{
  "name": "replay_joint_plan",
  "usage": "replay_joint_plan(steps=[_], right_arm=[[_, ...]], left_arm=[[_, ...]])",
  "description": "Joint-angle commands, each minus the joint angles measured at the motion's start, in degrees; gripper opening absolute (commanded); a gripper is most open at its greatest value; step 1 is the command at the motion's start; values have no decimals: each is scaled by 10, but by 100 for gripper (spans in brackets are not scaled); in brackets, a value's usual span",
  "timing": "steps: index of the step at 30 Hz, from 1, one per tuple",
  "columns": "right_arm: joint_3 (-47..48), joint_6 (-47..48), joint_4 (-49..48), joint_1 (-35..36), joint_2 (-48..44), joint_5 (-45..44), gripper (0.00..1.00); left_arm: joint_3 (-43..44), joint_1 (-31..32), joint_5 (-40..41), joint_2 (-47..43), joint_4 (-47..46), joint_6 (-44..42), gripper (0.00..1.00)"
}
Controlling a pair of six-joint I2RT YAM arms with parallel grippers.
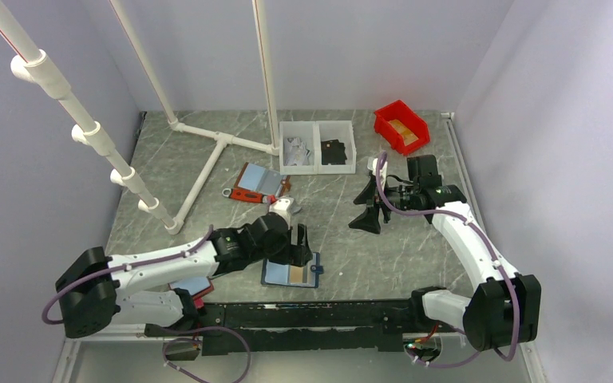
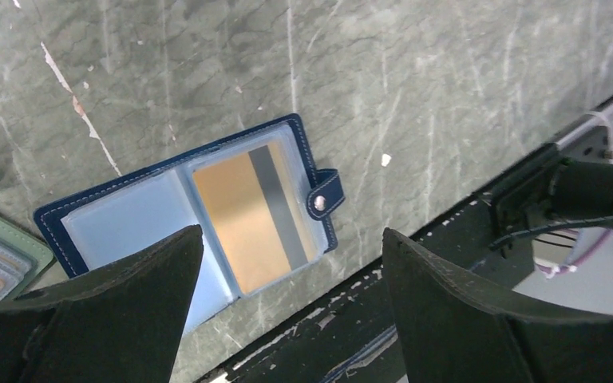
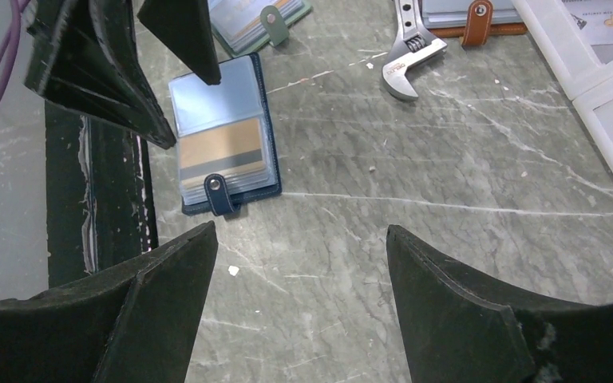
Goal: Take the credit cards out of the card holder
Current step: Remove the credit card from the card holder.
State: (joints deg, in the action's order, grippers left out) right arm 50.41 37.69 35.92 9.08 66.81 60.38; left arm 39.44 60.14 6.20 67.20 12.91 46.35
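Your left gripper hangs wide open, empty, above the open card holder lying on the bench, 1 tan card in its strap-side pocket; your right gripper, well apart, is wide too, holding nothing

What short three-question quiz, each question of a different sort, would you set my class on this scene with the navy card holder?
1. True or false: the small navy blue bifold card holder lies open on the grey marbled table.
2. The tan-gold credit card sits: A) in a clear pocket of the holder; B) loose on the table; C) underneath the holder.
3. Fill in: the left arm's black fingers stand ____, holding nothing.
Key: 1 true; 2 A; 3 open.
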Motion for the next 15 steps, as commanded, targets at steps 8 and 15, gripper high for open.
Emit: replay_joint_plan(steps=[8, 15], right_arm=[[7, 0, -9, -2, 6, 29, 80], [6, -2, -10, -2, 7, 32, 80]], left_arm=[[79, 42, 116, 101, 81, 51, 79], [156, 47, 153, 190, 164, 75, 73]])
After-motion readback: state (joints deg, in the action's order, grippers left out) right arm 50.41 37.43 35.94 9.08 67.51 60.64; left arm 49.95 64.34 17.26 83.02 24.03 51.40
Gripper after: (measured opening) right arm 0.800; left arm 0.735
